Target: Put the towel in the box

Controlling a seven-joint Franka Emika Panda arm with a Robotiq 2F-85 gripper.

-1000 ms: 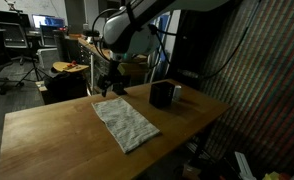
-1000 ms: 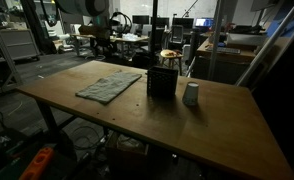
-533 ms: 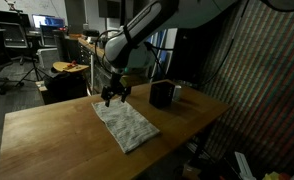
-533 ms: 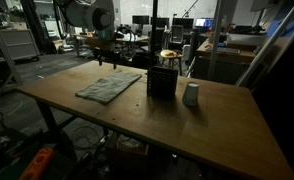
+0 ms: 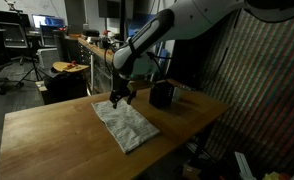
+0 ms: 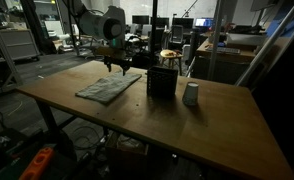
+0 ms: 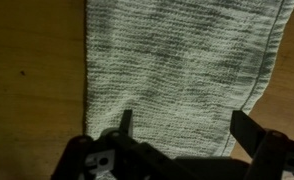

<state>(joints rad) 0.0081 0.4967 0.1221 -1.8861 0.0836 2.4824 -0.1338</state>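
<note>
A grey-white towel (image 5: 126, 125) lies flat on the wooden table (image 5: 57, 135); it also shows in an exterior view (image 6: 109, 88) and fills the wrist view (image 7: 182, 70). The dark box (image 5: 162, 94) stands upright on the table to the towel's right, also seen in an exterior view (image 6: 162, 82). My gripper (image 5: 118, 98) hangs just above the towel's far end, also visible in an exterior view (image 6: 118, 66). In the wrist view the gripper (image 7: 182, 125) is open, both fingers spread over the cloth, holding nothing.
A pale cup (image 6: 191, 94) stands beside the box. The table's edges drop off at the front and right. Chairs, desks and lab equipment (image 5: 17, 50) fill the background behind the table.
My arm has swung toward the box side and come down, so the gripper now sits over the towel's far end instead of beyond it. The towel has not moved.
</note>
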